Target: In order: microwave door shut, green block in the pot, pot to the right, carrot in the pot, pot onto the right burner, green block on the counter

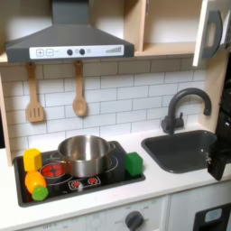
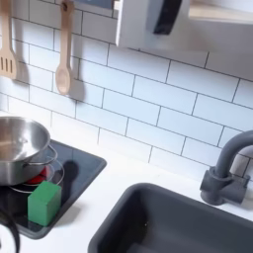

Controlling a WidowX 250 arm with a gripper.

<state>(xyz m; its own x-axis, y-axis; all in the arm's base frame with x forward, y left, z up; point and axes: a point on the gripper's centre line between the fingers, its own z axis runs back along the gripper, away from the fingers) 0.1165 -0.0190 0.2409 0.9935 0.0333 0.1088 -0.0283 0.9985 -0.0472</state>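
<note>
The steel pot (image 1: 83,154) (image 2: 18,148) sits on the black cooktop (image 1: 108,171), over its middle. The green block (image 1: 133,163) (image 2: 43,203) stands on the cooktop's right edge, just right of the pot in both exterior views. The orange carrot (image 1: 35,185) with its green tip lies at the cooktop's front left, below a yellow block (image 1: 32,159). The microwave door (image 1: 212,32) (image 2: 161,13) hangs swung open at the top. My gripper (image 1: 219,159) is a dark shape at the first exterior view's right edge, beside the sink; its fingers are not clear. The white counter (image 1: 144,185) runs along the front.
A dark sink basin (image 1: 180,150) (image 2: 178,222) with a grey faucet (image 1: 183,104) (image 2: 228,170) lies right of the cooktop. A wooden spatula (image 1: 34,95) and spoon (image 1: 79,90) hang on the tiled wall under the grey hood (image 1: 68,41).
</note>
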